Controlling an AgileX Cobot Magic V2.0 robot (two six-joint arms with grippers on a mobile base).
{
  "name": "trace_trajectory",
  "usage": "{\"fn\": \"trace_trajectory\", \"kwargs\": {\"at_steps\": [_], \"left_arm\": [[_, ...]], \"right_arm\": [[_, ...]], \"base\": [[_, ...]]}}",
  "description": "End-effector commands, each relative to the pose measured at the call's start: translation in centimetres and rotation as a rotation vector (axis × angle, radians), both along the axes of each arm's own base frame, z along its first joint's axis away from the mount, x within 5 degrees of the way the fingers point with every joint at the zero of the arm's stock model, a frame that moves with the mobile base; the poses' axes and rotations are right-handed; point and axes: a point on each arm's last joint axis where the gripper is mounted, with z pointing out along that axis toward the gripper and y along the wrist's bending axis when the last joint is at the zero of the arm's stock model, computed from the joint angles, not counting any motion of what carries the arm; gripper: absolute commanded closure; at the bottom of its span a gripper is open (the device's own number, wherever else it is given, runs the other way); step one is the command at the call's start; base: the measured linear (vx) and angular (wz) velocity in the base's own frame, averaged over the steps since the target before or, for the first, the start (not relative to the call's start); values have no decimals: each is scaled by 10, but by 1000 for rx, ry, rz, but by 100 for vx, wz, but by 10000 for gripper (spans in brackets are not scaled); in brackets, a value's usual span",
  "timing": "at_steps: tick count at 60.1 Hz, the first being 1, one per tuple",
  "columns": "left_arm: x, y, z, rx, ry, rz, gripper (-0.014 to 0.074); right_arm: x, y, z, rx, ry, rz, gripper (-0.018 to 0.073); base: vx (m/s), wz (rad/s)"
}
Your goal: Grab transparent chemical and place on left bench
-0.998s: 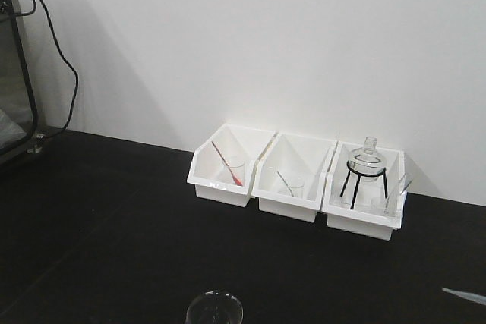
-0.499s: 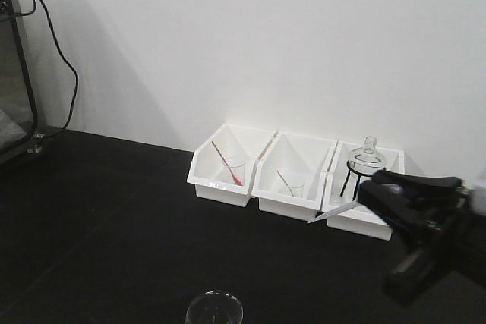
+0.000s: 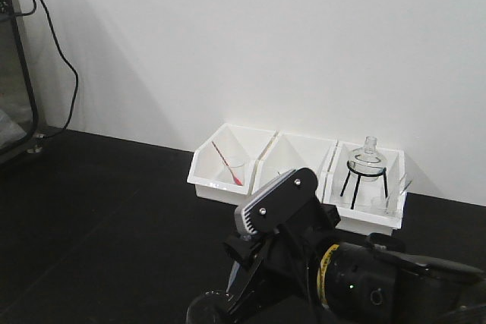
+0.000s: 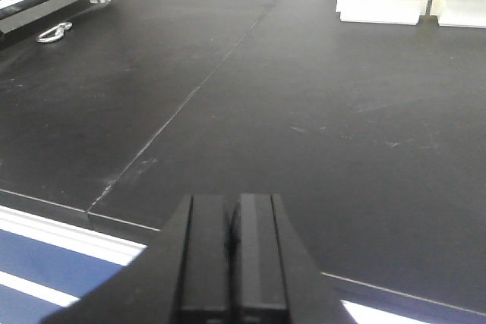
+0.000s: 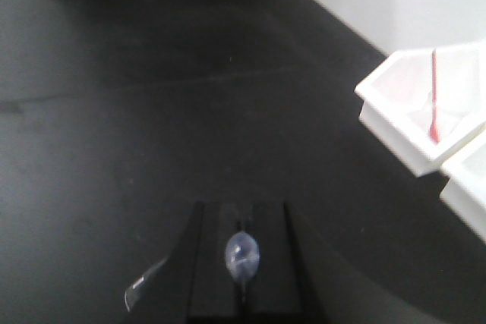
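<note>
Right arm swings in over the beaker on the left bench

The transparent chemical [image 3: 205,310] stands at the near edge of the left bench [image 3: 114,218], part hidden by the arm. The right gripper [image 5: 241,263] holds a thin, pale tool; the left gripper [image 4: 231,252] shows pads pressed together, empty. Judged: keep the right pads shut on the tool, then lower its tip to the beaker.

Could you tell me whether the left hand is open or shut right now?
Shut. In the left wrist view, the left hand shows its two black fingers pressed together with nothing between them.
</note>
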Motion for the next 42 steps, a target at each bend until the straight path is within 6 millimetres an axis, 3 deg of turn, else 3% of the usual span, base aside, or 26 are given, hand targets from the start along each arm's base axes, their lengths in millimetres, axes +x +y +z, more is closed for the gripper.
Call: {"fn": "trace_trajectory", "kwargs": {"at_steps": [1, 12, 20, 28, 42], "left_arm": [[-1, 0, 3, -14, -81, -1, 600], [-1, 0, 3, -14, -81, -1, 600], [-1, 0, 3, -14, -81, -1, 600], [-1, 0, 3, -14, -81, -1, 600], [-1, 0, 3, -14, -81, -1, 600]], "right_arm": [[-2, 8, 19, 86, -41, 63, 559], [6, 16, -2, 60, 3, 88, 543], [13, 22, -23, 30, 50, 91, 476], [15, 28, -34, 67, 99, 106, 359], [17, 27, -37, 85, 132, 73, 58]], "base": [[0, 0], [0, 0], [0, 0], [0, 0], [0, 0]]}}
